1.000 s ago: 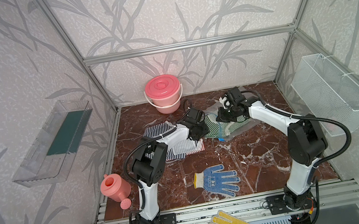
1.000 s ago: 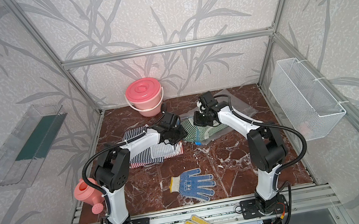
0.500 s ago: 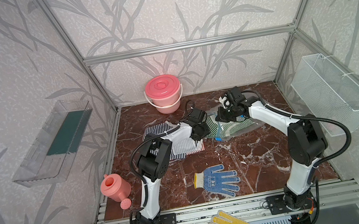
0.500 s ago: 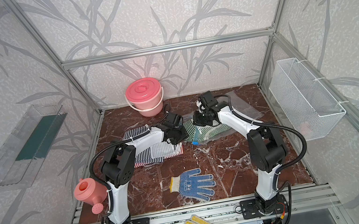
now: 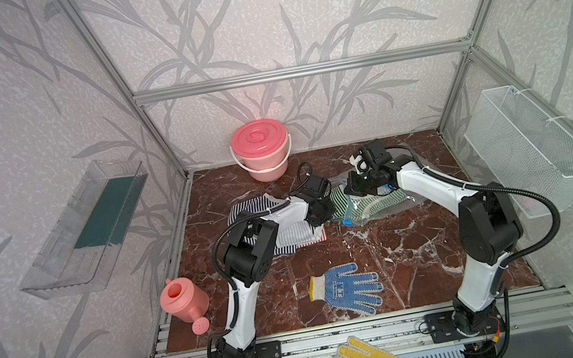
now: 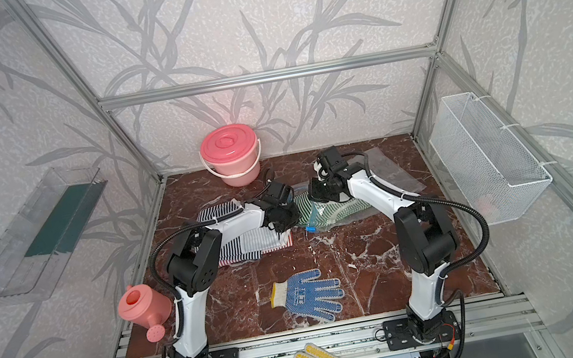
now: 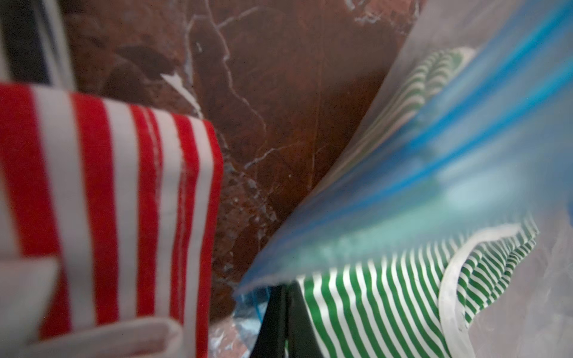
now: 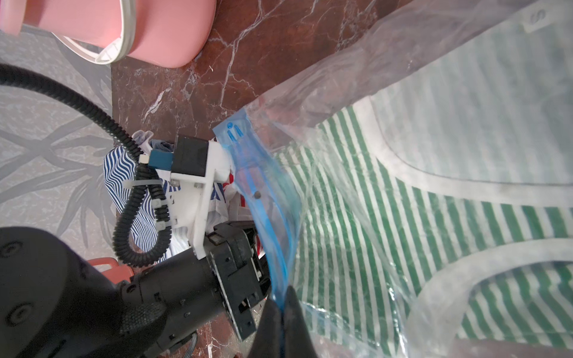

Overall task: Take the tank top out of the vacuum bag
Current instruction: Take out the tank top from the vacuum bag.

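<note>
- The green-striped tank top (image 7: 372,303) lies in the vacuum bag (image 8: 387,52), far across the counter (image 5: 387,249).
- The right gripper (image 8: 282,310) pinches the blue zip strip (image 8: 263,192), holding the mouth up.
- The left gripper (image 7: 283,310) has just closed at that mouth, on fabric or not I can't tell; the pull looks next.

White-black arms (image 5: 430,179), ribbed black cables (image 8: 93,109)

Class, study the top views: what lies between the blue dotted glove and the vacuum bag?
Nothing but bare marble tabletop: in both top views the stretch from the blue dotted glove to the vacuum bag holds no object.
</note>
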Robot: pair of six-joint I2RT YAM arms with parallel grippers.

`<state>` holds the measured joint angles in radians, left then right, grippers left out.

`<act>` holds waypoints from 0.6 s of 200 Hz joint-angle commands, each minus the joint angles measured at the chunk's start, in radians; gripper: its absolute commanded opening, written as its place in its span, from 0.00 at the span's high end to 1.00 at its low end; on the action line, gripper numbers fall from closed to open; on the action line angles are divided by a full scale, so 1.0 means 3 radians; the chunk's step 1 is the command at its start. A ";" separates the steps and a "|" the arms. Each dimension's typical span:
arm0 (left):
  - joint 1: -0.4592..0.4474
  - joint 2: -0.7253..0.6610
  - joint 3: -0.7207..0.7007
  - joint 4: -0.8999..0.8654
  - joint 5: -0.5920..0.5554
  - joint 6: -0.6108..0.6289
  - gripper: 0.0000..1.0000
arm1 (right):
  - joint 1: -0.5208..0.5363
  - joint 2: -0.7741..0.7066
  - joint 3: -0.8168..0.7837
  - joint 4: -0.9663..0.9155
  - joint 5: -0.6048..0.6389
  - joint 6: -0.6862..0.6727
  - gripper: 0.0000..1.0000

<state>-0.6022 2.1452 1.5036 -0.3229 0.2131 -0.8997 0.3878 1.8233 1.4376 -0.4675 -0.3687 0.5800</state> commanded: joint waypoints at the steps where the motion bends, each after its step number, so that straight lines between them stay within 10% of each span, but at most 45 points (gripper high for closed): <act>1: -0.0028 0.0065 0.0089 -0.0007 0.0022 0.0008 1.00 | -0.0018 -0.0007 -0.0026 0.0091 -0.0073 0.0022 1.00; 120: -0.0030 -0.0206 0.0253 -0.0243 -0.0110 0.0142 1.00 | -0.0025 0.0136 -0.0184 0.0111 0.0079 -0.0036 1.00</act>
<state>-0.6033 2.1326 1.5391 -0.3504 0.2012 -0.8719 0.3859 1.8473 1.3933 -0.4519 -0.3477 0.5747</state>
